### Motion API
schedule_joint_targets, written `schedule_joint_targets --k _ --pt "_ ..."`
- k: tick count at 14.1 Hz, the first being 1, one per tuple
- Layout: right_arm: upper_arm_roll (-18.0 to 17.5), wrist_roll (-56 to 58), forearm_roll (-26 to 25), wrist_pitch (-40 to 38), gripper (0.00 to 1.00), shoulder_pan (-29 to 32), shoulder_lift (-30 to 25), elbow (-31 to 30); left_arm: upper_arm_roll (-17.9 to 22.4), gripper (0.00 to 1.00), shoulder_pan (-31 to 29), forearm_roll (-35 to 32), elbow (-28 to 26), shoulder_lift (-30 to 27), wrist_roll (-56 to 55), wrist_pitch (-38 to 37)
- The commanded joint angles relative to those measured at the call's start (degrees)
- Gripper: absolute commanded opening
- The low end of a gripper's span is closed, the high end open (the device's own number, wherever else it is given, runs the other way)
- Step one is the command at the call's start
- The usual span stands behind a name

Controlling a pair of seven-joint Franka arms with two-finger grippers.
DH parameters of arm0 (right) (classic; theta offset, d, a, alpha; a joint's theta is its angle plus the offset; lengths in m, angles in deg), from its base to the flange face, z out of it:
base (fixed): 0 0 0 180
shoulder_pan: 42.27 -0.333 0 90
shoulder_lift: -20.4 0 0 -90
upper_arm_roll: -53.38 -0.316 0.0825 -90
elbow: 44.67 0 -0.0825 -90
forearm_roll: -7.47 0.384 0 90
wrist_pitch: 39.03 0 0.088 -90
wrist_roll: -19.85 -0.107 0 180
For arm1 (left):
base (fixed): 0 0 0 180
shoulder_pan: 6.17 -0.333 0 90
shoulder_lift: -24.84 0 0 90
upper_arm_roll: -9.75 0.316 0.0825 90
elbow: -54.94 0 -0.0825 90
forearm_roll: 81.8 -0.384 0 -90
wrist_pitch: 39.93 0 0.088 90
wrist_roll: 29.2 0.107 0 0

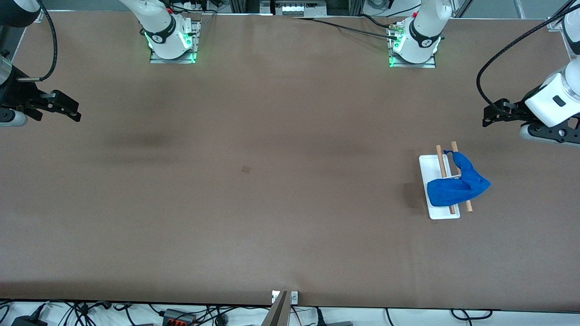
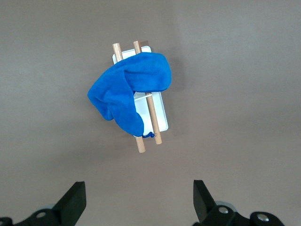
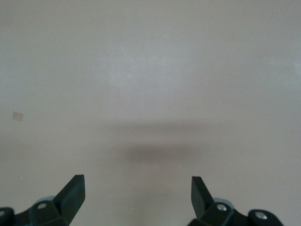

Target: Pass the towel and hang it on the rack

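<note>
The blue towel hangs over the rack, near the left arm's end of the table. The left gripper and right gripper wait above the table, fingers wide apart, holding nothing.

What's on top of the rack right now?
A blue towel drapes over both rods of the rack. The rod ends and part of the white base show; the crosspiece is mostly covered.

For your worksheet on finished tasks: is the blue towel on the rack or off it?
On it. The blue towel drapes bunched across both wooden rods of the rack, and neither tool touches it.
</note>
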Motion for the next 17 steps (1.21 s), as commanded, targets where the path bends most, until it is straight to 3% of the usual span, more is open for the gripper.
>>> schedule_joint_targets --k 1,17 --pt "0.2 1.1 0.9 -0.2 1.0 0.0 -0.5 0.7 0.7 1.0 0.7 0.8 -0.4 -0.9 -0.4 -0.6" --pt "0.6 1.0 0.9 -1.9 1.0 0.3 -0.4 1.7 0.7 1.0 1.5 0.8 -0.6 -1.0 -11.3 -0.5"
